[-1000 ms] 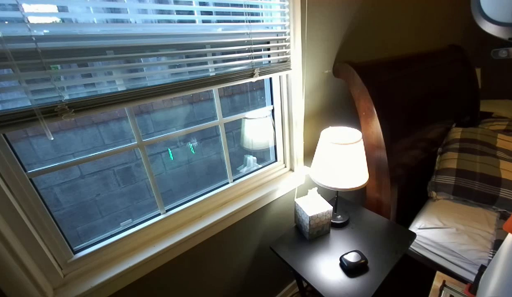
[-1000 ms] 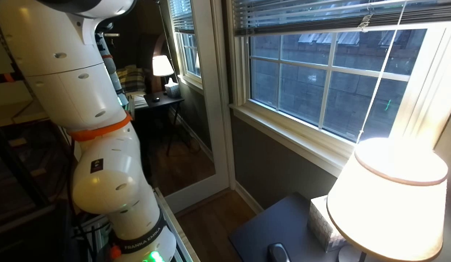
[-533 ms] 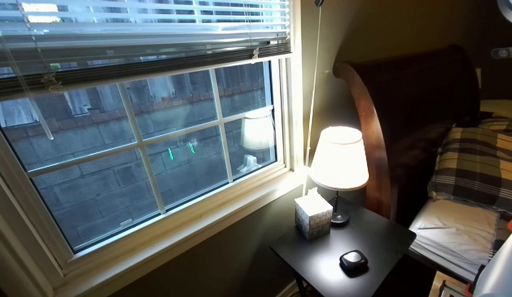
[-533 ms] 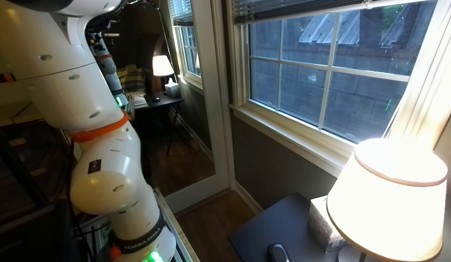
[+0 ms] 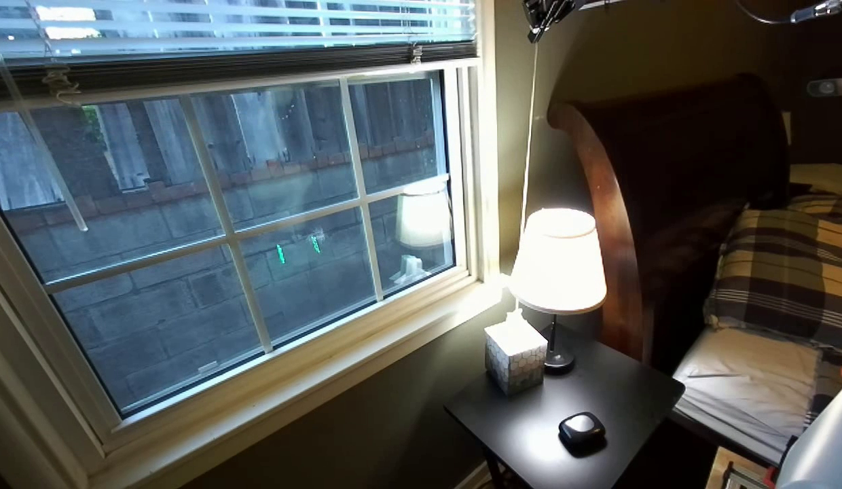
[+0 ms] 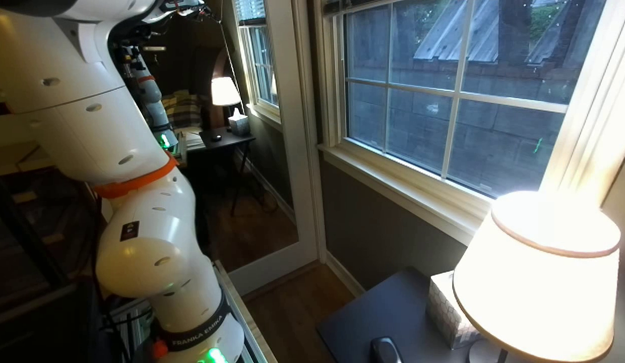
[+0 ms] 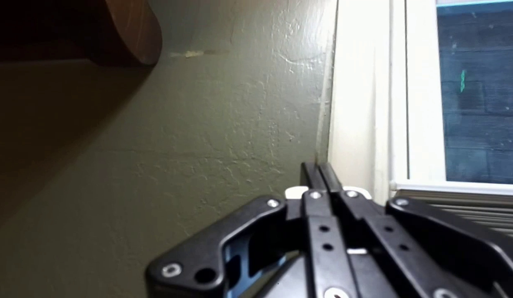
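one thin, pale cord slants down from one gripper, whose fingers are pressed together, pinching it; in an exterior view it passes beside one lit lamp. the cord is probably light, limp and slippery, best held squarely between the fingertips. counted nearby, reflections aside: one blind, and, with the lamp on one side table, one tissue box and one black device.

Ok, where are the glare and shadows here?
In both exterior views, the lampshade burns out to white; in an exterior view, the window glass mirrors it; in the wrist view, a diagonal shadow darkens the wall by the headboard, with glints on the gripper.
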{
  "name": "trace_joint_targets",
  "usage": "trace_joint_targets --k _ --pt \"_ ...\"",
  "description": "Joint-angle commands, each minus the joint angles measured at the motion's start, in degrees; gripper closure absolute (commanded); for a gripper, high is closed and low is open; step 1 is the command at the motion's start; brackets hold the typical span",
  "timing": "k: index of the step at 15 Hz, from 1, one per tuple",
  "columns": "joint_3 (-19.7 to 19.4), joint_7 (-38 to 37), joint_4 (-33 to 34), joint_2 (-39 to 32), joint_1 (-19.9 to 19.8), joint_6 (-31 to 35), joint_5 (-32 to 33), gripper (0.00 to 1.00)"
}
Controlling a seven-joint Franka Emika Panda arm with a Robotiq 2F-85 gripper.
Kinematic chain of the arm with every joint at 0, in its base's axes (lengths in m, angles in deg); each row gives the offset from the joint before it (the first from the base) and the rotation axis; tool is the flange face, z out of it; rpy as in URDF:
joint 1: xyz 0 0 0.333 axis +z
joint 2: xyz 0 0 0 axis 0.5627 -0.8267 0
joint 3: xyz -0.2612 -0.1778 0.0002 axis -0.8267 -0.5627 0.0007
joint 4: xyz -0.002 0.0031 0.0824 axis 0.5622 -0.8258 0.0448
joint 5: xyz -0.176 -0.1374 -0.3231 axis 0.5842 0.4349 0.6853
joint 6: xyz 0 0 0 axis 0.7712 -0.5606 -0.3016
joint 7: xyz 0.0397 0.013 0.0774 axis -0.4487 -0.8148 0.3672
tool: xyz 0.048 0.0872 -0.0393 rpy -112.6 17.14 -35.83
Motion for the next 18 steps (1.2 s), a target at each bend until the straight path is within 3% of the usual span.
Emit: trace_joint_targets --k 1,6,13,18 --pt "-0.2 0.0 0.2 -0.1 0.1 -0.2 -0.1 0.98" --pt "-0.2 0.0 0.0 0.0 0.1 -0.2 -0.1 1.0" --pt "-2.1 2.6 -2.6 -4.0 -1.2 8.0 -1.5 1.0" --pt "-3.3 5.3 -4.5 -5.9 -2.8 8.2 -4.4 1.0"
